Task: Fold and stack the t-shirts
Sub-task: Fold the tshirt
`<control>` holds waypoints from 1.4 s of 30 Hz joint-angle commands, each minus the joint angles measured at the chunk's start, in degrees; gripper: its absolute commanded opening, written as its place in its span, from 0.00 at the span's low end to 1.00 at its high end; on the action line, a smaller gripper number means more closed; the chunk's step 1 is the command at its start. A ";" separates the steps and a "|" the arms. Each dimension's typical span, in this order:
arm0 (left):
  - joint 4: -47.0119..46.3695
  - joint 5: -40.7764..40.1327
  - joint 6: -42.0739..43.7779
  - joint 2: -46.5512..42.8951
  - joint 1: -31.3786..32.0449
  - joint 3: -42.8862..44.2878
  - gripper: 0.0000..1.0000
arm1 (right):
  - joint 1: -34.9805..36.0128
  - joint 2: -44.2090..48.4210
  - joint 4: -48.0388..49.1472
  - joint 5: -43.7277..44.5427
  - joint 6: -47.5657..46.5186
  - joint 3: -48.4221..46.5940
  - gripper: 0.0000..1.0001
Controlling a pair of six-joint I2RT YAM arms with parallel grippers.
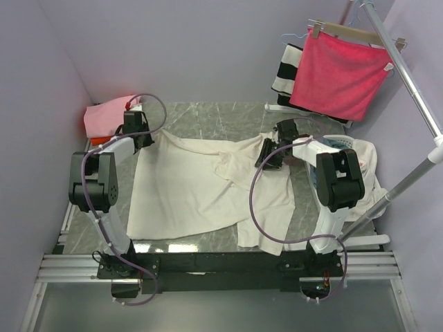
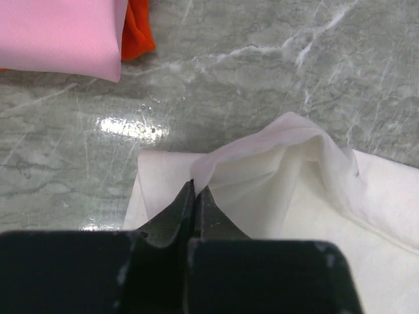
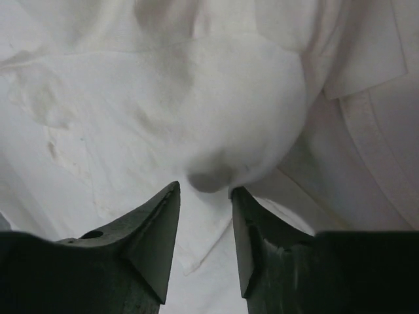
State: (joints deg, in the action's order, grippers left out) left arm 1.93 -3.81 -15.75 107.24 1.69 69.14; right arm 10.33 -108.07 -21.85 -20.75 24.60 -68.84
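Note:
The cream t-shirt [image 1: 201, 187] lies spread on the marble table, rumpled at its right. My left gripper [image 1: 147, 140] is shut on its far left corner; in the left wrist view a fold of cream cloth [image 2: 262, 163] rises from between the closed jaws. My right gripper [image 1: 266, 158] is open and low over the shirt's right part; in the right wrist view a cream bulge [image 3: 229, 124] sits just beyond the parted fingertips. The folded pink shirt [image 1: 105, 119] lies at the far left with the orange-red one [image 2: 136, 34] under it.
A bright red cloth [image 1: 339, 72] hangs on a wooden hanger at the back right, with a black-and-white striped cloth [image 1: 285, 72] beside it. A metal rail [image 1: 415, 97] slants down the right side. More white cloth [image 1: 367, 162] is heaped by the right arm.

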 commanded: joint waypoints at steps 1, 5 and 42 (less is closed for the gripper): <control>1.84 -1.98 2.91 -1.33 -0.11 3.27 0.01 | -0.31 -0.13 2.51 -2.19 -0.08 -2.44 0.21; 4.13 -7.15 6.85 -2.74 -0.11 5.47 0.01 | -0.40 3.47 1.37 0.53 -0.43 -4.54 0.00; 26.18 -24.48 6.44 -5.81 9.38 12.87 0.01 | -11.91 10.86 -3.74 -14.49 4.31 -10.45 0.00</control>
State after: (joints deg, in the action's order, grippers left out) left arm 23.59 -22.72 -4.64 107.59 10.00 83.44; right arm -1.17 -104.25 -26.81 -35.03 28.49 -81.78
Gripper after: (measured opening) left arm 0.022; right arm 0.005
